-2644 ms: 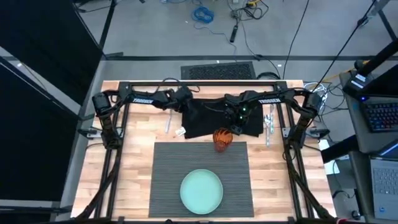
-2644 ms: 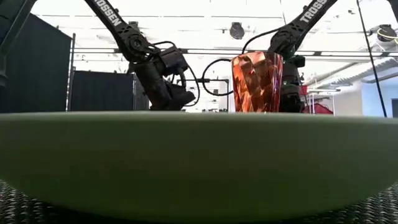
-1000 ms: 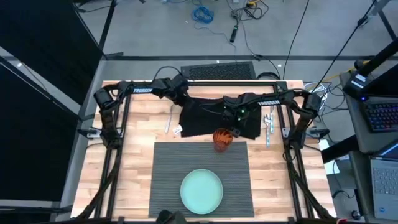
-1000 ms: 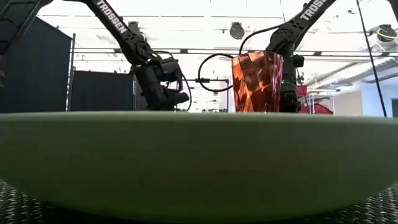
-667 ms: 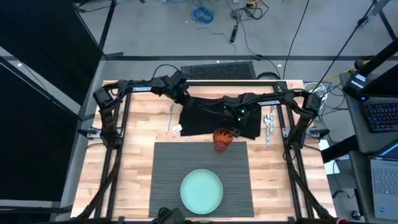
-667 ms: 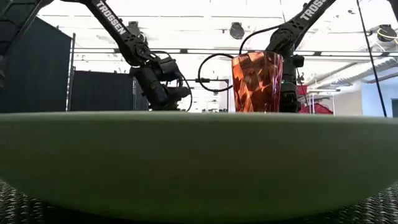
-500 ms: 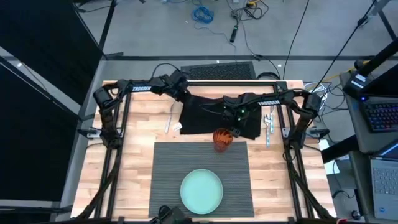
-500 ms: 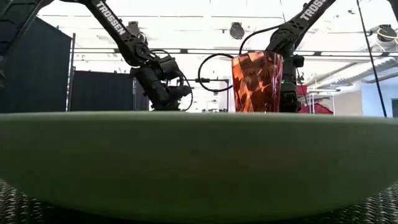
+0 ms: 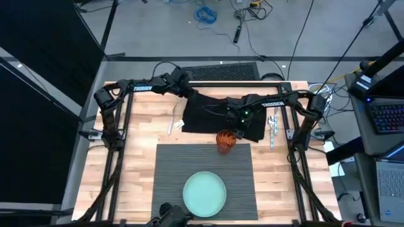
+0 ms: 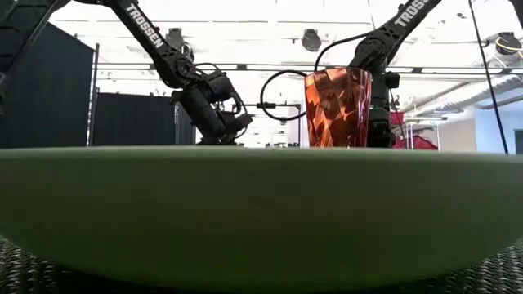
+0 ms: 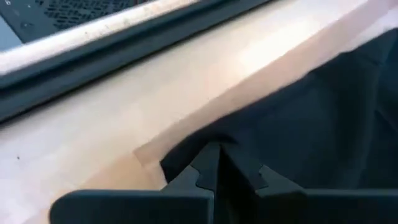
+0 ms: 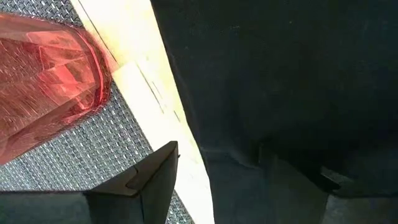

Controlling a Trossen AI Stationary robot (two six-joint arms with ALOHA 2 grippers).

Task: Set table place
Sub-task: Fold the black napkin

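Apparently folding: left gripper [image 11: 217, 163] pinched the napkin's [image 9: 214, 115] far-left corner; right gripper [image 12: 217, 168], fingers spread, pinned it. Placemat [image 9: 170, 176] lay near, holding plate [image 9: 204, 194] and glass [image 9: 225, 140].

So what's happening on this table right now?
The left gripper is shut on a corner of the black cloth napkin at the table's far side. The right gripper hangs open over the napkin's near edge, beside the faceted red glass. The pale green plate sits on the ribbed dark grey placemat.
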